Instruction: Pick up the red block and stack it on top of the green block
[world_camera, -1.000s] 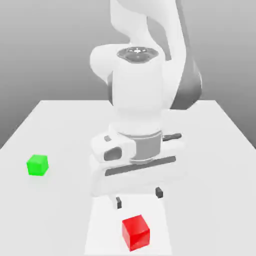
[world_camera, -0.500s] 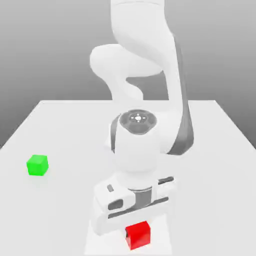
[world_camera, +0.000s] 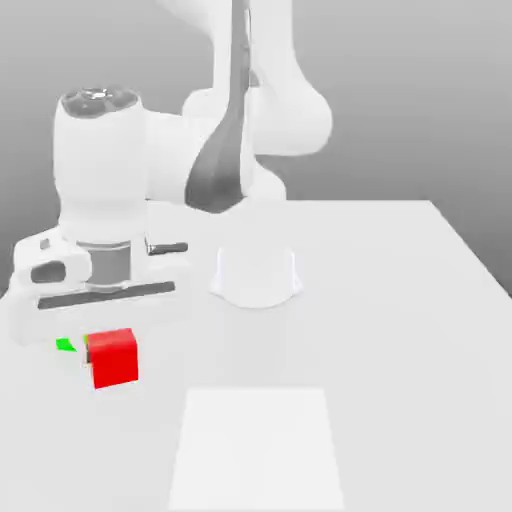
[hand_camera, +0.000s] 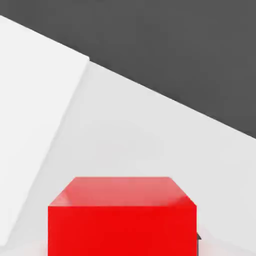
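The smooth white gripper (world_camera: 108, 345) has its fingers closed on the glossy, bright red cube (world_camera: 114, 357) — plain flat faces, sharp edges — near the matte white surface's (world_camera: 400, 300) edge on the exterior view's left, with a sliver of the small green cube (world_camera: 66, 345) just beside it.
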